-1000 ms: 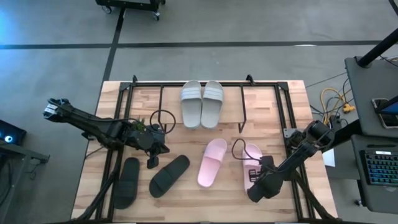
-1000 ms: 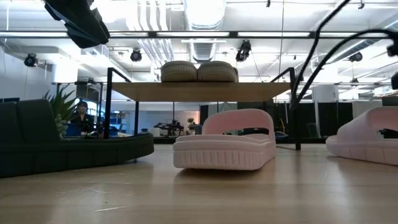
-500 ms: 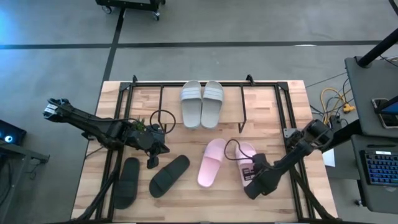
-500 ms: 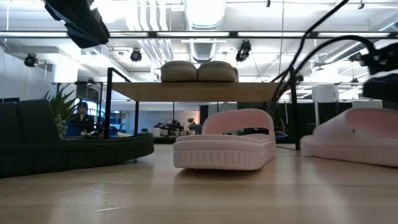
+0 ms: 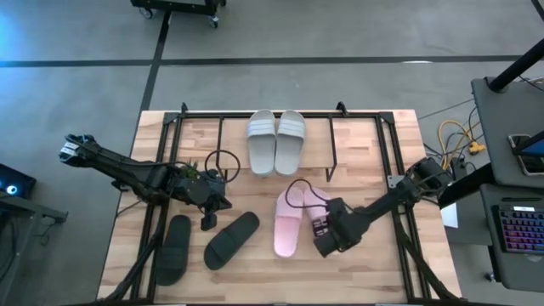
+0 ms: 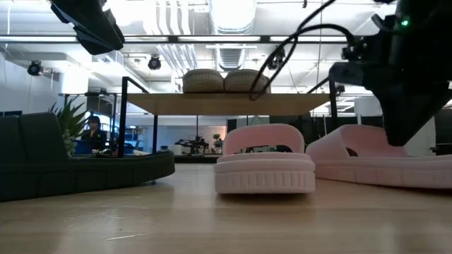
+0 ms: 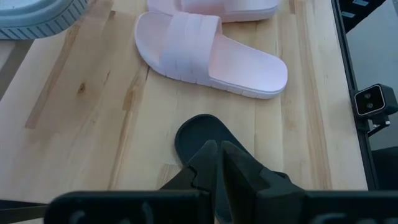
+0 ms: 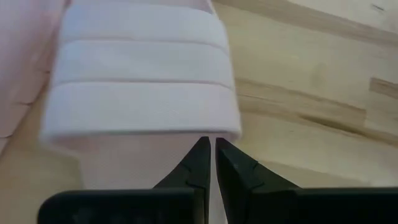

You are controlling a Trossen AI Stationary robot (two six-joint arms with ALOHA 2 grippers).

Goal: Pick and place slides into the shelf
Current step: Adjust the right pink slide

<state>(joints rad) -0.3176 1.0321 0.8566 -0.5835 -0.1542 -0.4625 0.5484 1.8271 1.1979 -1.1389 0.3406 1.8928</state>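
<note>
The shelf (image 5: 357, 117) stands at the worktop's (image 5: 387, 270) far edge, and one pair of slides (image 5: 276, 140) lies side by side on its top board. Nearer the front, two more slides (image 5: 210, 243) lie on the left half of the worktop, the outer one (image 5: 173, 249) by the left edge, the inner one (image 5: 231, 239) angled beside it. Right of centre lies another slide (image 5: 289, 223), with a sixth (image 5: 316, 202) close on its right under the right tool (image 5: 325, 236). The left tool (image 5: 211, 213) sits just behind the left two.
</note>
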